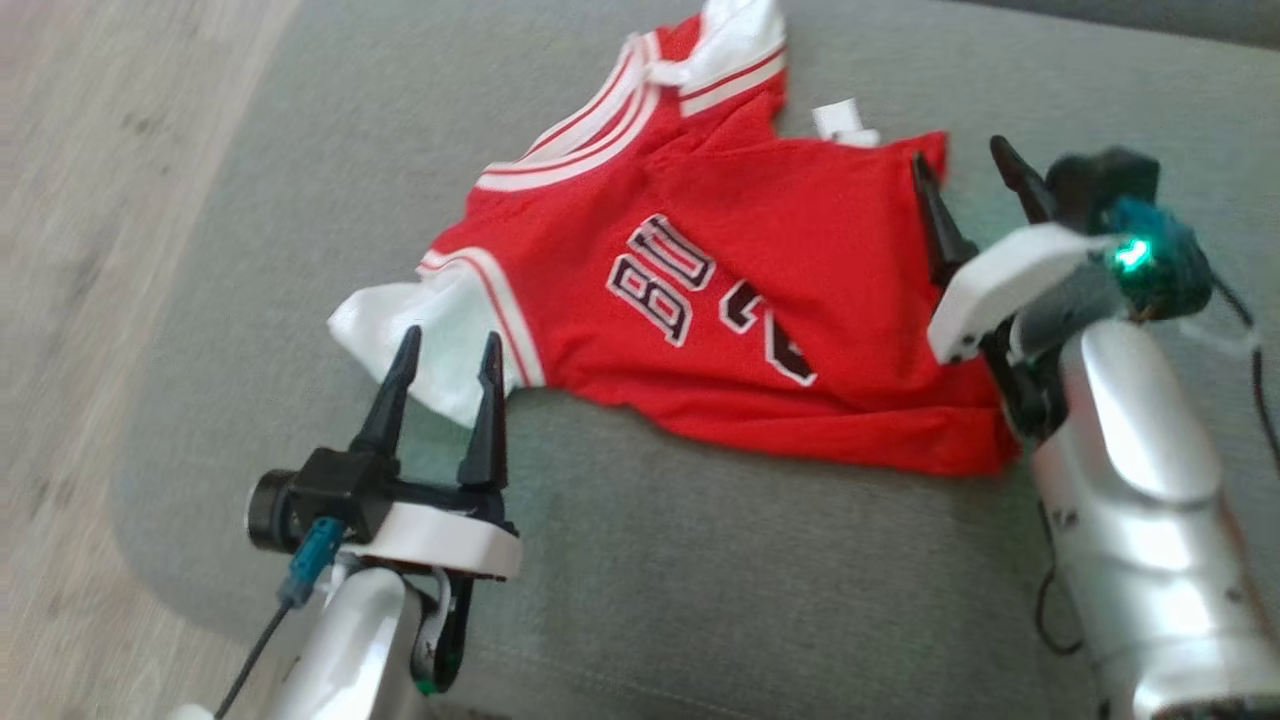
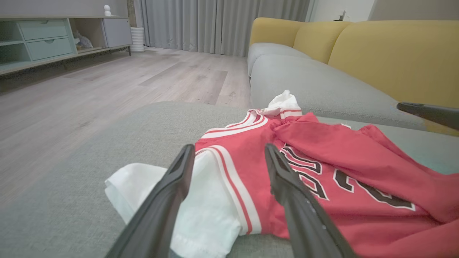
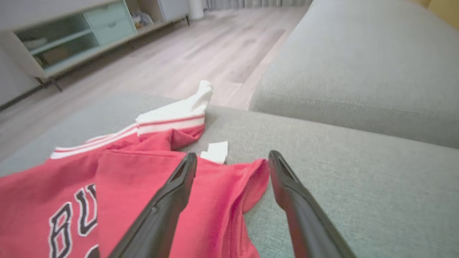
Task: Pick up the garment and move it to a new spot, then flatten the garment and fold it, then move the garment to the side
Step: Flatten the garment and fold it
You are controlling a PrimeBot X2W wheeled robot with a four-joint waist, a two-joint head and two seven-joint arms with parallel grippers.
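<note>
A red jersey with white sleeves, white-and-red trim and dark lettering lies partly folded on the grey cushion. My left gripper is open, its fingertips over the near white sleeve. Nothing is held between the left fingers. At the jersey's right red corner my right gripper is open too, straddling that edge. A small white tag sticks out near the corner. The jersey shows a fold across its upper part.
The cushion's left edge drops to a wooden floor. Behind lie another grey seat and yellow backrests. A low cabinet with pale green drawers stands across the floor, with grey curtains beyond.
</note>
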